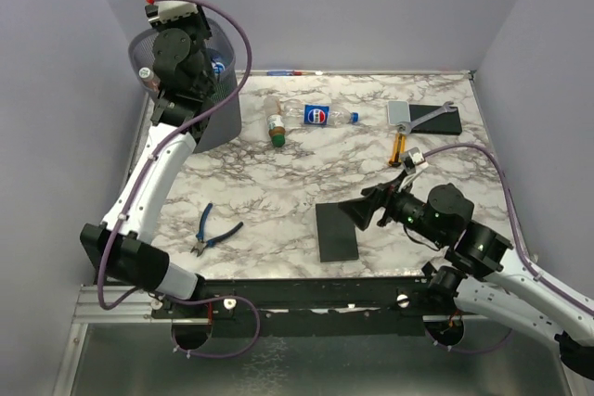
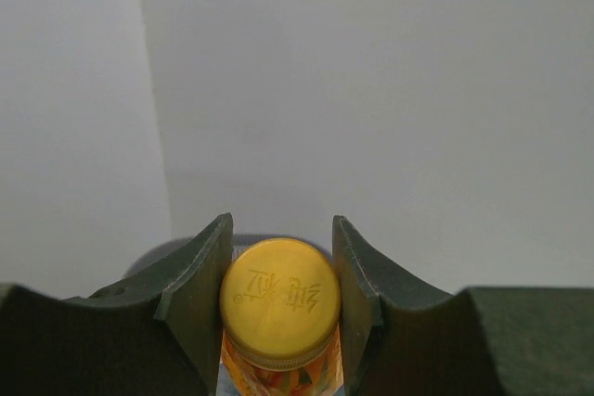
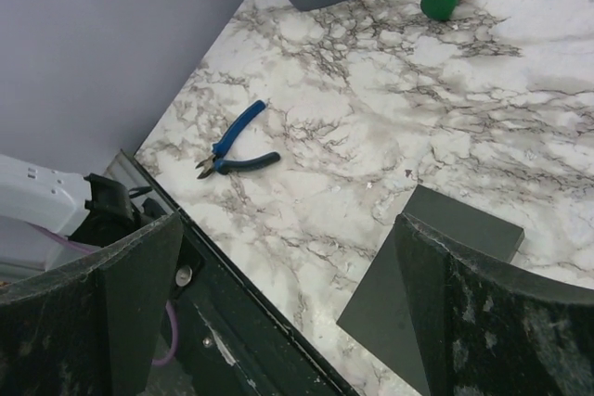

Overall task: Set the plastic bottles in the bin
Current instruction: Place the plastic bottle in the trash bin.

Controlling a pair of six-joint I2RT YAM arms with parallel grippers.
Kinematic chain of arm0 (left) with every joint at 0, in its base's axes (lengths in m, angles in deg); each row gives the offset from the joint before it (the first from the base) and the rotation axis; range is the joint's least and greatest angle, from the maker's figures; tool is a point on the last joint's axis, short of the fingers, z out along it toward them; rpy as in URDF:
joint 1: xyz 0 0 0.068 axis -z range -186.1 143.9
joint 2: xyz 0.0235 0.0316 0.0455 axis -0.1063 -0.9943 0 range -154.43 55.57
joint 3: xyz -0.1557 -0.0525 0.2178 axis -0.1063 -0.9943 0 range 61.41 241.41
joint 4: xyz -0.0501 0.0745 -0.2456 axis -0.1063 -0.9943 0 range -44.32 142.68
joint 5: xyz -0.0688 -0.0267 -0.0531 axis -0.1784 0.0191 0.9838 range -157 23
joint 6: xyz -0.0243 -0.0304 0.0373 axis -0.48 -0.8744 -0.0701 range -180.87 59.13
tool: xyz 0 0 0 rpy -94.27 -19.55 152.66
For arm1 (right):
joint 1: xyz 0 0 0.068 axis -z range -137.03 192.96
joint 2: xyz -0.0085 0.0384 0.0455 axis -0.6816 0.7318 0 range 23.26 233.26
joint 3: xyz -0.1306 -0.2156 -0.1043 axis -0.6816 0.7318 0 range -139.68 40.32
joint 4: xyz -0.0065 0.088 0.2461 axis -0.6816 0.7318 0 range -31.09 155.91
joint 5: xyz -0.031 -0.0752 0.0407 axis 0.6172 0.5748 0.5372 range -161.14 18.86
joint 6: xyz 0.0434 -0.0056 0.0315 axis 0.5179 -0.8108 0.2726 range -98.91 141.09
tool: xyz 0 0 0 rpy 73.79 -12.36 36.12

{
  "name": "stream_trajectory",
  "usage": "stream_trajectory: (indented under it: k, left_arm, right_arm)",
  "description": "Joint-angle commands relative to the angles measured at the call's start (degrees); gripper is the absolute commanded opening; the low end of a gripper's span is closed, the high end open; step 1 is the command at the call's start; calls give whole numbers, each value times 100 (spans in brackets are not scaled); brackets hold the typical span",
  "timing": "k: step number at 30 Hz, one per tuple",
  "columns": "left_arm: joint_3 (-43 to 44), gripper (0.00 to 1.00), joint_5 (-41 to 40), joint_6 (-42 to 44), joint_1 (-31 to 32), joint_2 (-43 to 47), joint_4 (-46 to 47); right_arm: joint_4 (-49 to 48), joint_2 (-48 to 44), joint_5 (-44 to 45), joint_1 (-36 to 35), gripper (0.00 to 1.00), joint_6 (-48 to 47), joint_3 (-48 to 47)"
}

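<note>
**A:** So, where is the left gripper [image 2: 281, 261] sitting, and what is it doing?

**B:** It is hanging high over the tall dark grey mesh bin [image 1: 221, 116] in the far left corner. Its fingers are pinching a small orange-labelled bottle with a yellow screw cap [image 2: 280, 301] at the cap and neck. The cap is facing the wrist camera and the body is running down out of view. Gripping it by the narrow top is leaving the bulk of the bottle free below the fingers, so I am reading this as lining up a drop.

**A:** Is it right over the opening?

**B:** The arm is hiding the bottle from above (so I cannot tell how it sits against the rim), but the wrist is standing over the bin's mouth.

**A:** And the right gripper [image 3: 288, 322]?

**B:** It is gaping wide with nothing in it, hovering well above the table by a flat black rectangular slab [image 1: 336, 232] near the front edge. I think it is waiting there, well apart from the left arm's work.

**A:** What is waiting on the white marble-patterned table [image 1: 278, 183]?

**B:** An amber bottle with a green cap [image 1: 275, 124] and a clear bottle with a blue label and blue cap [image 1: 320, 116] are lying on their sides just beside the bin
</note>
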Motion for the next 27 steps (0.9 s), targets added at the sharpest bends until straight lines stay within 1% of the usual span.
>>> stream_trajectory:
  k: [1, 2, 4, 9, 10, 11, 12, 13, 15, 17, 20, 23, 27]
  left_arm:
    - [-920, 0, 91, -504, -732, -107, 2624]
    - [-890, 0, 24, -551, -849, -238, 2775]
    - [-725, 0, -124, -638, -1060, -537, 2769]
    - [-591, 0, -643, -610, -1429, -1134, 2736]
    - [-553, 0, -635, -775, -1566, -1229, 2531]
    - [-460, 0, -532, -1140, -1700, -1347, 2186]
    - [-360, 0, -401, -1463, -1804, -1452, 1621]
    - [-316, 0, -261, -1742, -1866, -1555, 1281]
    - [-381, 0, -100, -2150, -1902, -1680, 922]
    - [-618, 0, -24, -2433, -1903, -1670, 867]
    - [-785, 0, 202, -2506, -1903, -1694, 696]
    - [-815, 0, 175, -2353, -1908, -1777, 381]
    - [-925, 0, -330, -1929, -1905, -1824, 126]
  right_arm:
    - [-392, -233, -15, -13, 98, 320, 493]
    - [-409, -269, -52, -13, 98, 364, 582]
    - [-359, -346, -53, -13, 98, 413, 699]
    - [-182, -612, 272, -13, 98, 393, 907]
    - [-169, -688, 357, -13, 98, 386, 962]
    - [-172, -771, 443, -13, 99, 384, 1019]
    - [-172, -842, 533, -13, 99, 384, 1077]
    - [-191, -908, 613, -13, 99, 384, 1139]
    - [-219, -1009, 740, -13, 99, 365, 1238]
    - [-206, -1059, 827, -13, 99, 337, 1266]
    - [-137, -1105, 929, -13, 99, 322, 1256]
    - [-133, -1171, 978, -13, 99, 352, 1298]
    - [-110, -1157, 981, -13, 99, 378, 1323]
